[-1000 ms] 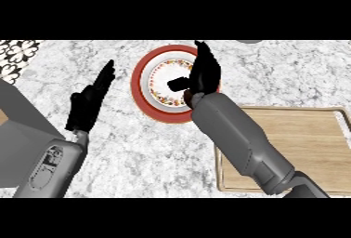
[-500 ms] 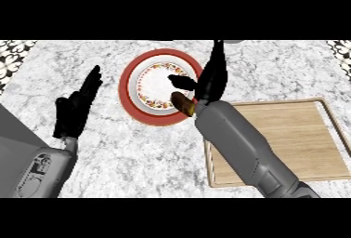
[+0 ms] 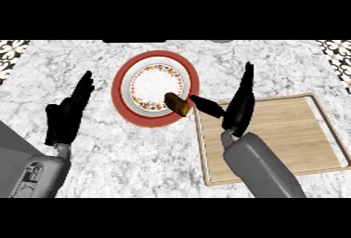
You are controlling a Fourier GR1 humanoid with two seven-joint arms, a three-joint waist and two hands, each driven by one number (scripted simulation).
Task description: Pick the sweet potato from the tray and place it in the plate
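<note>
Left hand (image 3: 66, 116) sits well left of the plate (image 3: 130, 109), fingers straight & up, holding nothing: resting, not in play. Under everything is the grey-white marbled bench (image 3: 103, 167). The plate itself is round w/ a red rim and a white centre ringed by a flowered band, and it's the landmark here. The sweet potato (image 3: 177, 103) lies on the plate's lower-right part, a stubby brown piece w/ a paler cut end, its long axis running diagonally from upper left (toward plate centre) to lower right (over the red rim). It looks to rest on the plate, though whether the low end overhangs the rim can't be told. Right of the plate is the right hand (image 3: 237, 104), fingers spread straight upward & thumb poked out left toward the sweet potato; thumb tip is just beside its lower-right end, touching or a hair off, can't tell. Nothing is clamped in that hand; fingers are apart & extended. Farther right of the plate is the wooden tray (image 3: 302, 139), w/ a raised lip, bare wood showing, its near edge partly hidden by the right forearm. Judgement: placing looks done or all but done, since the sweet potato is off the tray & on the plate. Key relation for any next move: it lies left of the right hand, near end pointing at the thumb, and the right hand is far nearer than the left. Likely all that remains is drawing that hand back to the right w/o nudging the sweet potato over the rim.
</note>
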